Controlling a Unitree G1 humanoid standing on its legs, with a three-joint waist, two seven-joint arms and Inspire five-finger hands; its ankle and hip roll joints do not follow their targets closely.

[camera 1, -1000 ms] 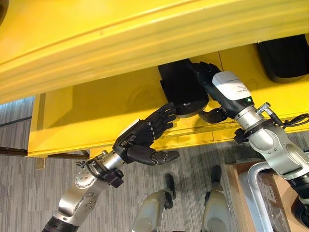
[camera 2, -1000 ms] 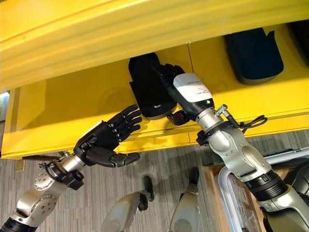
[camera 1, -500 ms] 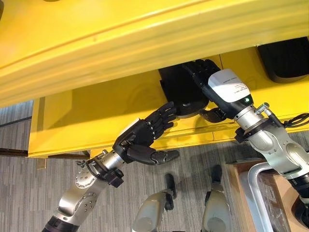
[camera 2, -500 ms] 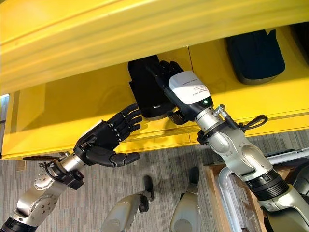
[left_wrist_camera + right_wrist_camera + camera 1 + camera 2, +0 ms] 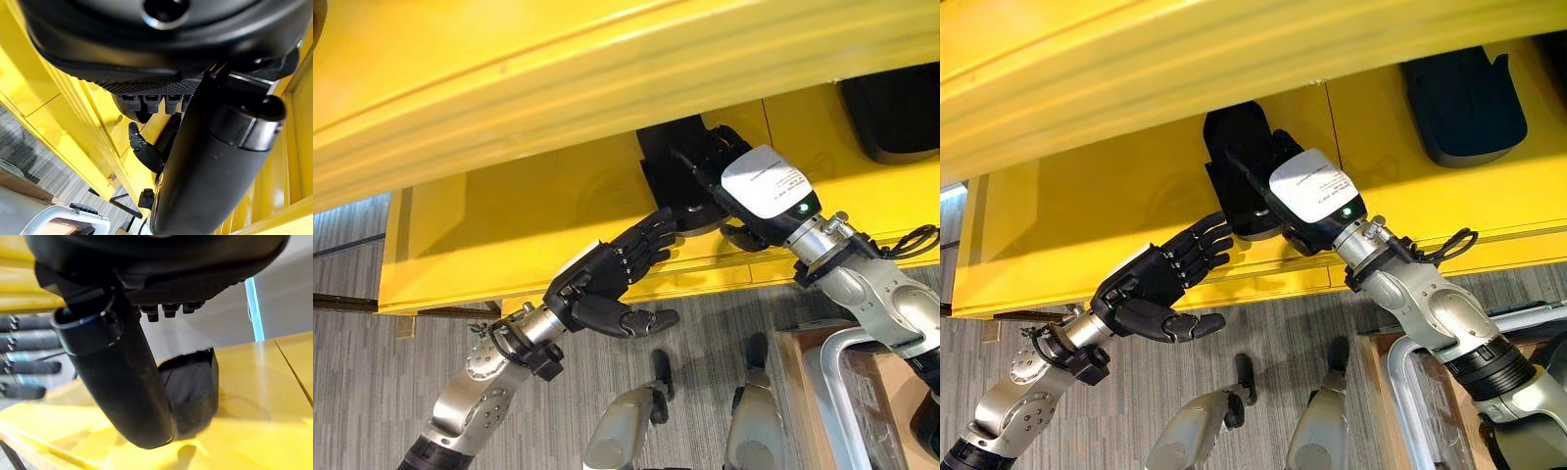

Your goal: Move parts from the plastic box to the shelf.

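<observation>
The black moulded part lies flat on the yellow shelf, under the lip of the tier above; its rounded end comes close to the shelf's front edge at about 6 o'clock and its squarer end runs back under the overhang at about 12, so its long axis goes front to back, leaning slightly toward 11. The right hand lies over the part's right flank, with fingers reaching along its top and the thumb below near the rounded end; whether they clamp it or merely rest on it I cannot tell. Over the last second the white-backed wrist has swung from the part's 4 o'clock toward 5 and dropped lower across it, while the part has hardly shifted; my reading is that the part is delivered and the hand is either nudging it square or getting ready to let go. The left hand hovers with straight, spread fingers, its tips near the part's rounded end at about 7 o'clock, apparently steadying or guarding rather than holding. A second dark part lies well apart at 3 o'clock on the same tier; the plastic box shows its rim at 5 o'clock on the floor side.
</observation>
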